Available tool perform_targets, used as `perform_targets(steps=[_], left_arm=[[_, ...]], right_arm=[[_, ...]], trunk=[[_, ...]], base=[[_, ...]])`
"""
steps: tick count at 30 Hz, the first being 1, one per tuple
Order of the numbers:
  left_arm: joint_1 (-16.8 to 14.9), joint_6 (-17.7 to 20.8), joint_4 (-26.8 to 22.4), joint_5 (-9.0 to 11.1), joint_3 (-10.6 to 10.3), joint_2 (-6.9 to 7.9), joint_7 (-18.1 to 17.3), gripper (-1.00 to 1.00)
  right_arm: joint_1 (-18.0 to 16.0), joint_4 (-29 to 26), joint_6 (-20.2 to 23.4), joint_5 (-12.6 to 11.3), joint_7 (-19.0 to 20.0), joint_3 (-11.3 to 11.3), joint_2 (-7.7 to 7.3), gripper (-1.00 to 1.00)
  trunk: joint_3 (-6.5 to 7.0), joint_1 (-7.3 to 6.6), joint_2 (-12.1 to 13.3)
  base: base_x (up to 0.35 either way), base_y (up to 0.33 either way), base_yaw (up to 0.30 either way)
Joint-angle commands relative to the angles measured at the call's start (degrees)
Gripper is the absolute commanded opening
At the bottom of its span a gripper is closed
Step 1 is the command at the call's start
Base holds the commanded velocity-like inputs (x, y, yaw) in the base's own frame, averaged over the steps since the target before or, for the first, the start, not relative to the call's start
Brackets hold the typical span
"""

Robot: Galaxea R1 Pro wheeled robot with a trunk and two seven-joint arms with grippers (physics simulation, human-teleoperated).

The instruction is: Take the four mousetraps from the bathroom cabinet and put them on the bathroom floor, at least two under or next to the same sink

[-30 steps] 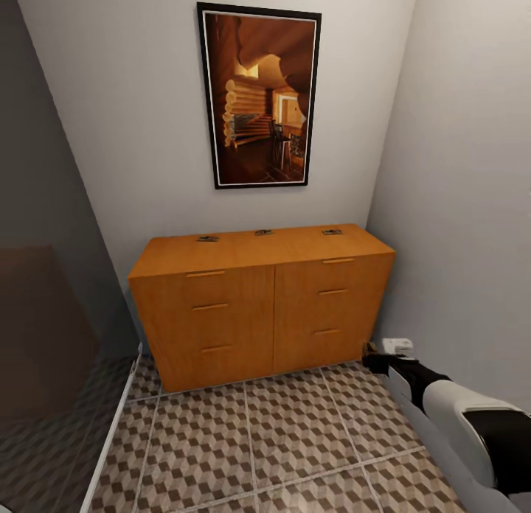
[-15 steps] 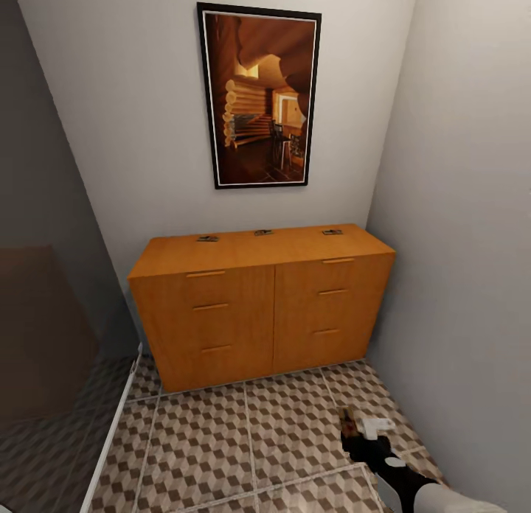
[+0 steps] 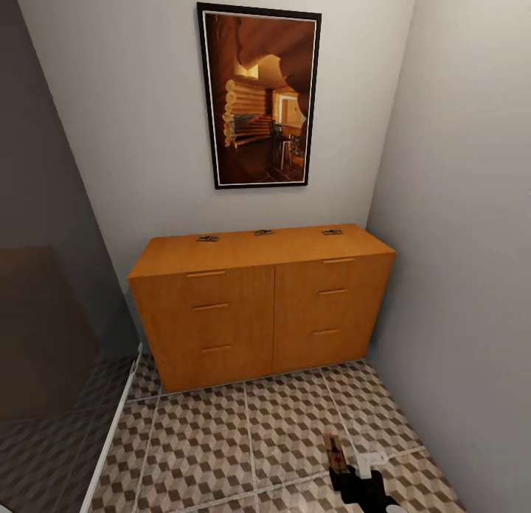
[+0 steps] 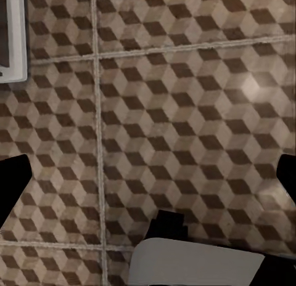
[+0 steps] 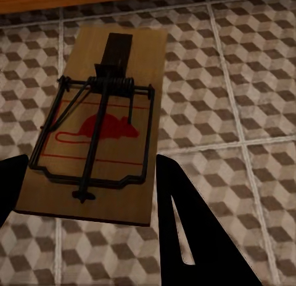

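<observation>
From your head view, your right end effector (image 3: 346, 465) sits low at 5 o'clock, closed on a mousetrap (image 3: 335, 452) well above the bathroom floor (image 3: 221, 439). Three more mousetraps (image 3: 207, 239) lie along the back edge of the cabinet (image 3: 258, 306) top, well apart from it, near 12 o'clock.

In your left wrist view, the left end effector (image 4: 148, 175) has its dark fingers (image 4: 12, 181) spread wide, holding nothing above the tiles.

In your right wrist view, the black fingers (image 5: 185, 230) flank the tan board with black wire and red mouse print.
</observation>
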Motion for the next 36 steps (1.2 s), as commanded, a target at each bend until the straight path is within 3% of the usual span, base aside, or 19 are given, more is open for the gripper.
perform_targets(steps=[1,6,12,19,21,22,23,25,30,36], left_arm=[[-0.1,1.2,-1.1,0.1,0.1,-0.22,0.1,1.00],[-2.3,7.9,-8.1,0.1,0.1,-1.51,0.0,1.00],[-4.6,8.9,-8.9,0.0,0.0,-3.40,0.0,1.00],[-6.8,10.6,-9.1,-0.1,-0.2,-3.75,-0.3,1.00],[-7.1,10.8,-9.2,-0.1,-1.7,-3.79,-0.4,1.00],[-7.2,10.9,-9.8,-0.1,-5.0,-3.84,-0.3,1.00],[-7.2,10.9,-10.1,-0.2,-6.3,-3.86,-0.2,1.00],[-7.3,10.8,-10.2,-0.2,-7.6,-3.87,-0.1,1.00],[-7.3,10.7,-10.0,-0.1,-8.5,-3.77,-0.1,1.00],[-7.3,8.5,-9.9,0.0,-8.7,-3.71,-0.1,1.00]], right_arm=[[0.1,0.1,-0.3,-0.6,0.4,0.4,0.03,-1.00],[1.0,0.1,-1.5,-0.6,0.2,0.4,0.74,-1.00],[1.1,0.1,-1.9,-0.5,-1.3,0.4,1.82,-1.00],[1.1,0.0,-2.9,-0.6,-1.9,0.4,1.84,-1.00],[1.1,0.0,-3.1,-0.6,-2.0,0.4,1.81,-1.00],[1.1,-0.1,-3.1,-0.6,-2.0,0.3,1.73,-1.00],[1.1,-0.2,-3.1,-0.6,-2.0,0.3,1.67,-1.00],[1.1,-0.2,-3.1,-0.6,-2.0,0.3,1.58,-1.00],[1.1,-0.4,-3.6,-0.7,-1.9,0.3,1.52,-1.00],[1.1,-0.3,-8.1,-0.6,-2.0,0.4,1.66,-1.00]], trunk=[[-0.06,0.00,0.0],[-0.06,0.00,0.0],[-0.06,0.00,0.0],[-0.06,0.00,0.0],[-0.06,0.00,0.0],[-0.06,0.00,0.0],[-0.06,0.00,0.0],[-0.06,0.00,0.0],[-0.06,0.00,0.0],[-0.06,0.00,0.0]], base=[[0.000,0.000,0.000],[0.000,0.000,0.000],[0.000,0.000,0.000],[0.000,0.000,0.000],[0.000,0.000,0.000],[0.000,0.000,0.000],[0.000,0.000,0.000],[0.000,0.000,0.000],[0.000,0.000,0.000],[0.000,0.000,0.000]])
